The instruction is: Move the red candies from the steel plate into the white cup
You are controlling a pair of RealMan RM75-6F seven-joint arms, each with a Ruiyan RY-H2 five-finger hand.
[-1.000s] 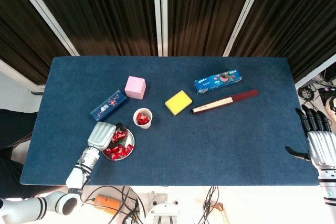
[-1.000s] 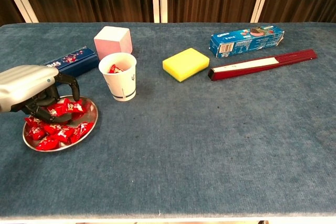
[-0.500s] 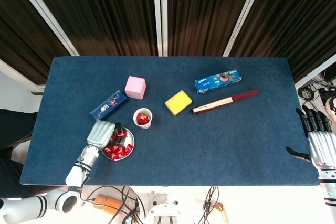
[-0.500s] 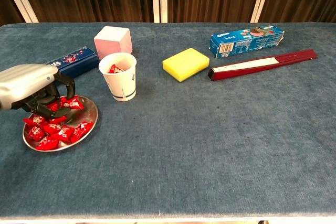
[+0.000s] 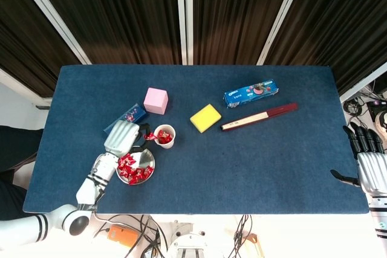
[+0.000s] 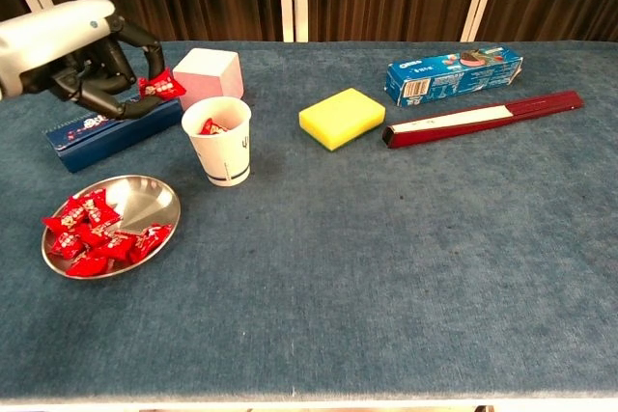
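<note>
At lower left of the chest view the steel plate [image 6: 154,202] holds red candies [image 6: 95,236]. Just beyond stands the white cup [image 6: 218,142]. Upper left, the left hand [image 6: 72,50] pinches a candy [image 6: 160,86]. The right hand [image 5: 367,160], at the head view's right edge, hangs empty, fingers apart.

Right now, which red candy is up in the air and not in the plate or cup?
The red candy pinched in the left robot hand, raised beside the white cup. The others lie in the steel plate or cup.
</note>
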